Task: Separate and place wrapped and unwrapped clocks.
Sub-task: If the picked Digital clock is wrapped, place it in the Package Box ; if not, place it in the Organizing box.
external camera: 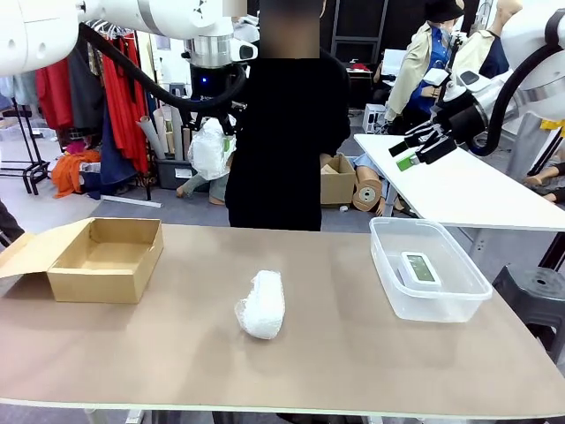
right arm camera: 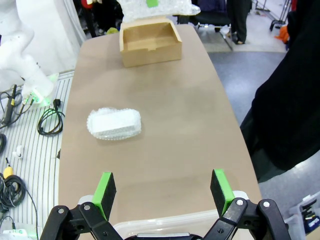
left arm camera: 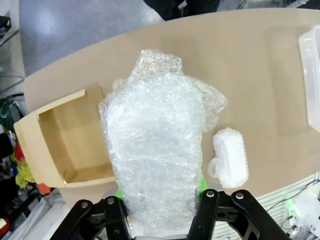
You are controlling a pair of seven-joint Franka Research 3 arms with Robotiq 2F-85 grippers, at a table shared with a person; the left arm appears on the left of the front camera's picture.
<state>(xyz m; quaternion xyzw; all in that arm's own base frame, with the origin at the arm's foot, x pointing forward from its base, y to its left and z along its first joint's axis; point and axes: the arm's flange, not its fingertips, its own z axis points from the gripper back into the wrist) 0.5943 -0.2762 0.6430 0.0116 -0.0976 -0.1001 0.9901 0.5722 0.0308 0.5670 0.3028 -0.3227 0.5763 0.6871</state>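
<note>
My left gripper [external camera: 224, 134] hangs high over the table's far left, shut on a wrapped clock [external camera: 211, 148], a crinkly white bundle. From the left wrist, that bundle [left arm camera: 160, 150] stands between the fingers of the left gripper [left arm camera: 161, 197], above the table beside the cardboard box [left arm camera: 65, 150]. A second wrapped clock [external camera: 262, 305] [left arm camera: 230, 157] [right arm camera: 114, 123] lies mid-table. The unwrapped clock [external camera: 419, 268], white with a grey-green screen, rests in the clear container [external camera: 459, 300]. My right gripper [external camera: 419, 152] [right arm camera: 163, 192] is open and empty, raised above that container.
An open cardboard box [external camera: 106, 256] [right arm camera: 150, 40] sits at the table's left end. A person in black [external camera: 287, 132] stands at the far edge, behind the middle. The container's rim [right arm camera: 165, 222] lies well below my right fingers. A white table [external camera: 468, 190] stands behind on the right.
</note>
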